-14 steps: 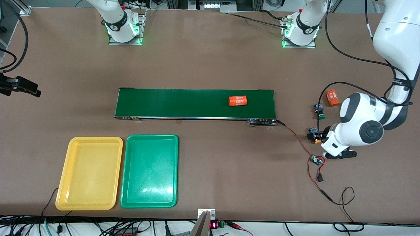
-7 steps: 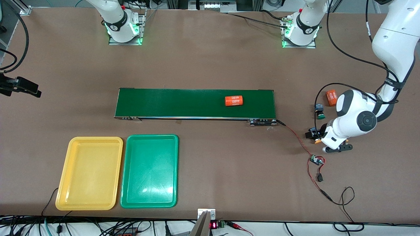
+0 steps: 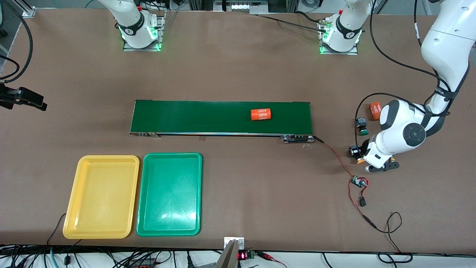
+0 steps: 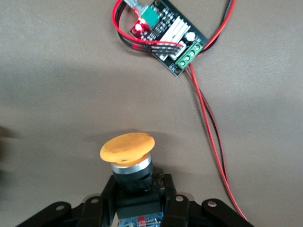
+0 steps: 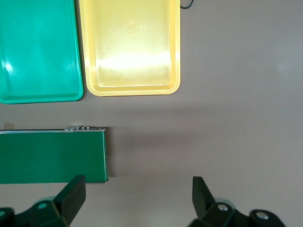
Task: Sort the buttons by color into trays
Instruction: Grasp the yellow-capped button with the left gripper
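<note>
An orange-yellow button [image 4: 127,147] lies on its side on the table past the belt's end, toward the left arm's end. My left gripper [image 4: 137,182] is shut on its black-and-blue body, and in the front view the left gripper [image 3: 361,153] sits low over it. A green button [image 3: 361,126] lies a little farther from the front camera, free. The yellow tray [image 3: 100,197] and green tray [image 3: 169,193] sit side by side near the front edge, both empty. My right gripper [image 5: 137,189] hangs open high over bare table, with the yellow tray [image 5: 130,47] and green tray [image 5: 38,47] below it.
The dark-green conveyor belt [image 3: 208,117] crosses the table's middle and carries an orange cylinder [image 3: 260,114]. Another orange cylinder [image 3: 375,111] lies beside the left arm. A small circuit board [image 3: 359,182] with red and black wires lies close to the held button.
My left gripper's fingers have shut on the orange-yellow button and the arm has drawn in slightly. The orange cylinder on the belt has travelled toward the right arm's end.
</note>
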`<state>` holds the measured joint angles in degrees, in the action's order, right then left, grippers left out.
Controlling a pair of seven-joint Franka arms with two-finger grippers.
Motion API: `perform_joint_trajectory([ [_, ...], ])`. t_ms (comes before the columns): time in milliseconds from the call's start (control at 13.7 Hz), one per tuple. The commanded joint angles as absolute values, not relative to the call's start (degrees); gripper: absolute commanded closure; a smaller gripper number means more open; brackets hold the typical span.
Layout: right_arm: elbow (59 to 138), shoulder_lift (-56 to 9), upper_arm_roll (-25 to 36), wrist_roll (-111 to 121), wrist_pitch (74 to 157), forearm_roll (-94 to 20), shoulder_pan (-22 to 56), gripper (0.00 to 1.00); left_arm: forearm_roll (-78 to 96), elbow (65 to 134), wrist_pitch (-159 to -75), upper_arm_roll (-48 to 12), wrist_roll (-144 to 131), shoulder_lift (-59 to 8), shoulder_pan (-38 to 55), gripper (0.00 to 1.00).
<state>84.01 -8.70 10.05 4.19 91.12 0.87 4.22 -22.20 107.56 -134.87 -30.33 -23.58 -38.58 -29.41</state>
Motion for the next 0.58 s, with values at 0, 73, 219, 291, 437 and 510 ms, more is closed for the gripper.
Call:
perform_joint_trajectory([
  [0, 85.0, -7.8, 9.9, 3.5, 91.7, 0.3, 4.3, 0.00, -23.3, 105.9, -126.8, -34.1, -24.4, -35.2, -29.4, 0.73],
  [73, 85.1, -7.8, 9.9, 3.5, 91.7, 0.3, 4.2, 0.00, -23.3, 104.7, -123.4, -36.0, -24.5, -35.2, -29.6, 0.73],
  [219, 85.1, -7.8, 9.9, 3.5, 91.7, 0.3, 4.2, 0.00, -22.4, 102.1, -117.8, -39.4, -25.7, -35.1, -30.0, 0.73],
  [291, 85.0, -7.8, 9.9, 3.5, 91.8, 0.3, 4.2, 0.00, -22.3, 101.4, -115.5, -41.6, -25.8, -34.8, -30.3, 0.72],
  [437, 85.1, -7.8, 9.9, 3.5, 91.8, 0.3, 4.0, 0.00, -22.3, 101.9, -112.7, -48.7, -26.3, -33.8, -31.0, 0.71],
  [510, 85.0, -7.8, 9.9, 3.5, 91.8, 0.3, 4.0, 0.00, -22.3, 102.0, -112.1, -52.0, -27.8, -33.8, -30.6, 0.71],
])
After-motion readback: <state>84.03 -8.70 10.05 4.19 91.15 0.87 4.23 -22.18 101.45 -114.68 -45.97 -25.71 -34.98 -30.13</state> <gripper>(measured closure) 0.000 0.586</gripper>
